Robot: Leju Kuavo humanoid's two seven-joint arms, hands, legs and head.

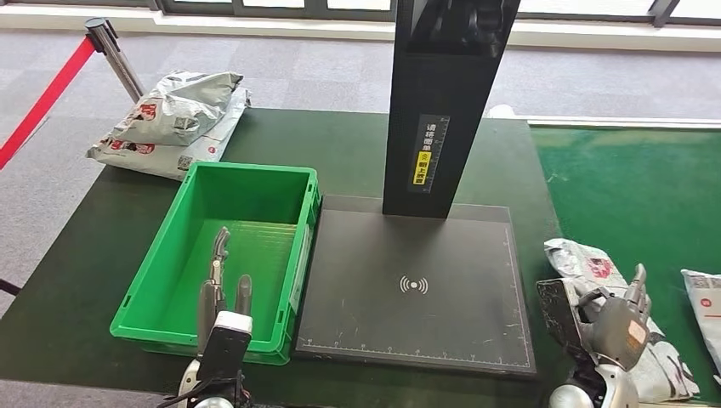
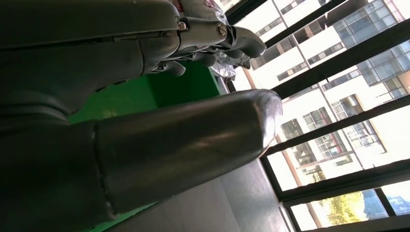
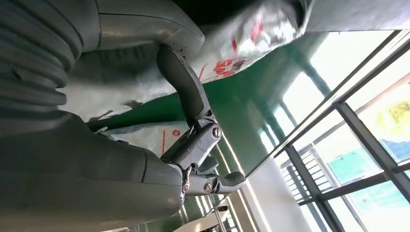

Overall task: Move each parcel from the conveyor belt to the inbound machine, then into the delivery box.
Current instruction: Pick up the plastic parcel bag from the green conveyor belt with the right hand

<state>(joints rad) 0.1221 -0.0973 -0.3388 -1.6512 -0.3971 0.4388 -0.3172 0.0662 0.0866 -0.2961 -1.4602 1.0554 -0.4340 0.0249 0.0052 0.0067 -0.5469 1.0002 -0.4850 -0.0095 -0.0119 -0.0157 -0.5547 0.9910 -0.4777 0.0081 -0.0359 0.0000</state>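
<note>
A crumpled grey parcel with red print lies at the near end of the green conveyor belt, by the right edge of the inbound machine's black platform. My right hand lies against this parcel with its fingers spread and stretched out; in the right wrist view the parcel sits just beyond the fingers, and no closed grip shows. A second parcel pokes in at the right edge. My left hand hovers over the near end of the green delivery box, fingers straight and holding nothing.
The machine's tall black column rises at the back of the platform. Several grey parcels are piled on the dark table behind the box. A red barrier rope on a metal post stands at the far left.
</note>
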